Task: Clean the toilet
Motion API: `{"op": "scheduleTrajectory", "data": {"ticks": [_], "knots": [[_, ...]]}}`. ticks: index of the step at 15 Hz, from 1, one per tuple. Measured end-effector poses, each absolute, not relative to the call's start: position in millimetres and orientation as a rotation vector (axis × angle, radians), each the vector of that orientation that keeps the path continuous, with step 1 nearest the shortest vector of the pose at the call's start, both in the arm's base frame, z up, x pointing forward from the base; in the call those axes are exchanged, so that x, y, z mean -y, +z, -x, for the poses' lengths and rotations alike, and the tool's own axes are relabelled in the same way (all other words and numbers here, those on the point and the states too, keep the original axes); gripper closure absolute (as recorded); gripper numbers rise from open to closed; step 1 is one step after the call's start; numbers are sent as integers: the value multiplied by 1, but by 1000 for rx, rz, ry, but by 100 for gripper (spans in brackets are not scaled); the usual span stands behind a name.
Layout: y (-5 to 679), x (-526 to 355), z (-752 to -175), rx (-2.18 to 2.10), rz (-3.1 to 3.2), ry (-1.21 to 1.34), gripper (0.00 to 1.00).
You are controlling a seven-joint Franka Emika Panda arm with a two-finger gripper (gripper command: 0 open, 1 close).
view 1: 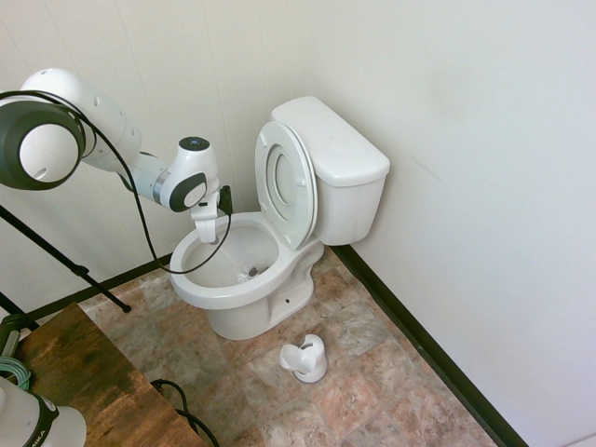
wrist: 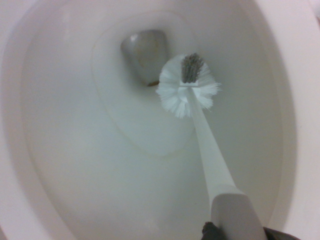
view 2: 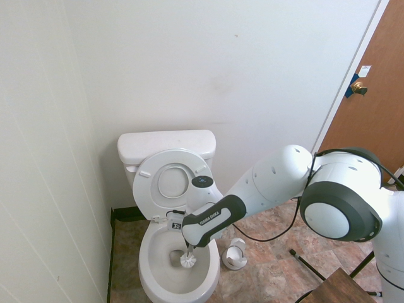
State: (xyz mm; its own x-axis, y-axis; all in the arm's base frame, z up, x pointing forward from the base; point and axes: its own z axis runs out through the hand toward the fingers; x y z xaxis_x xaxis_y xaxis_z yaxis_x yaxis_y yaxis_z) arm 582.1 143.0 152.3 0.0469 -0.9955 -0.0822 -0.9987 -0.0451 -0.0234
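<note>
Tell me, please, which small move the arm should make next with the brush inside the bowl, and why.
Probably sweep the brush sideways along the bowl wall. The claw is shut on its handle and points down into the toilet, whose seat is up. The bristle head sits low in the bowl beside the drain opening, so the surrounding wall is likely still to scrub.

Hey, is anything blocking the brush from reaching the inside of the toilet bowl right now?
Nothing visible does. The seat and lid are up, and the brush in the end effector is already down inside the toilet bowl, near the drain.
</note>
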Motion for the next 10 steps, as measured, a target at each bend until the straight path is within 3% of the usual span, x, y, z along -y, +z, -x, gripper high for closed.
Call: {"op": "scheduleTrajectory", "data": {"ticks": [10], "knots": [[148, -95, -674, -2168, 2039, -71, 100]]}}
